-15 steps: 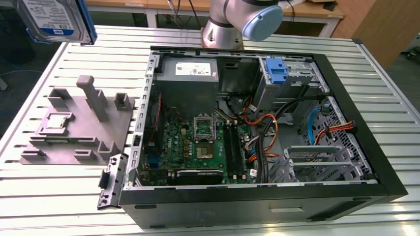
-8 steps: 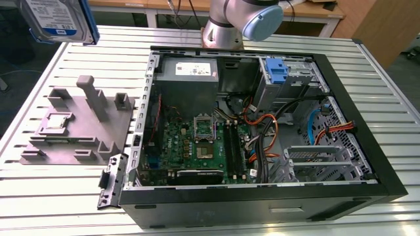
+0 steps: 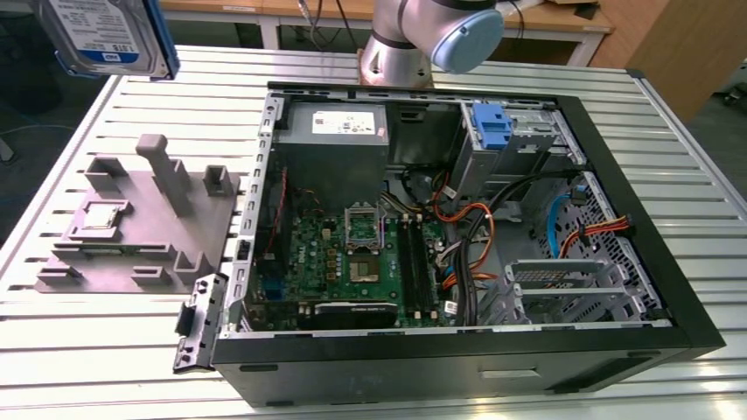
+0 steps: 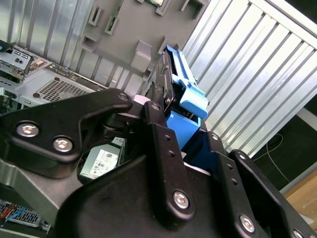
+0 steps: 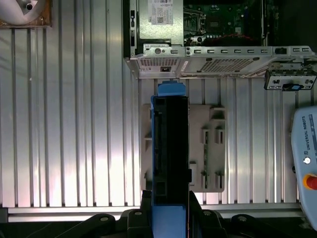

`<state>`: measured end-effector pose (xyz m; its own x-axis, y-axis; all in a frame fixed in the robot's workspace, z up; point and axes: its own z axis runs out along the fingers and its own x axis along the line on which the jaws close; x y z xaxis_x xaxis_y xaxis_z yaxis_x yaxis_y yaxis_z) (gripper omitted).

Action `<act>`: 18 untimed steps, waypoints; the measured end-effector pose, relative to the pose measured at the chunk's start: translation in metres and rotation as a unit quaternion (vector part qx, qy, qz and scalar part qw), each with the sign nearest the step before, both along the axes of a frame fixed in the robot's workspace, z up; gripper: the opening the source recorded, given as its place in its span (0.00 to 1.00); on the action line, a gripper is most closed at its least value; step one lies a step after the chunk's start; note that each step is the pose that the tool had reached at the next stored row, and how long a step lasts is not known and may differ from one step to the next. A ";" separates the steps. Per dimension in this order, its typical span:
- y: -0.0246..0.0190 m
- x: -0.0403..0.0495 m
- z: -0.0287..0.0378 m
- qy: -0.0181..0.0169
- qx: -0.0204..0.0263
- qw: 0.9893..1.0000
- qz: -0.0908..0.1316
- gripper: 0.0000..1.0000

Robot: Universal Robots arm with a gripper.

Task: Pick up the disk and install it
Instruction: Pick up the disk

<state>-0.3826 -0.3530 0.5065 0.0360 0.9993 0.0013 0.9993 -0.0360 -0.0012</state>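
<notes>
Holding the half-cropped disk (image 3: 105,35), tool (image 5: 170,213) apparently clamped.

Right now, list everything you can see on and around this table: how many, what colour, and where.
disk: one, silver-grey in a blue carrier frame, held off the table at the exterior view's upper left
computer case: one, black, open, lying on the table
motherboard: one, green, inside the case
power supply: one, grey, inside the case
bracket: one, blue, in the case's drive bay
fixture: one, grey, on the table to the exterior view's left of the case
chip: one, silver square, on the fixture
table: one, silvery, slatted
arm: one, grey with a pale blue cap, beyond the case
gripper: one, black, shut on the disk
</notes>
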 end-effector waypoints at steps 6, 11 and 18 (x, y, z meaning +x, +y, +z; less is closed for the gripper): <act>0.0000 0.0013 0.0000 0.000 0.000 1.000 0.000 0.37; 0.0000 0.0023 0.0000 0.000 0.000 1.000 0.000 0.37; 0.0000 0.0074 0.0000 0.000 0.000 1.000 0.000 0.37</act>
<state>-0.3752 -0.3530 0.5065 0.0360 0.9993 0.0013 0.9993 -0.0360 -0.0011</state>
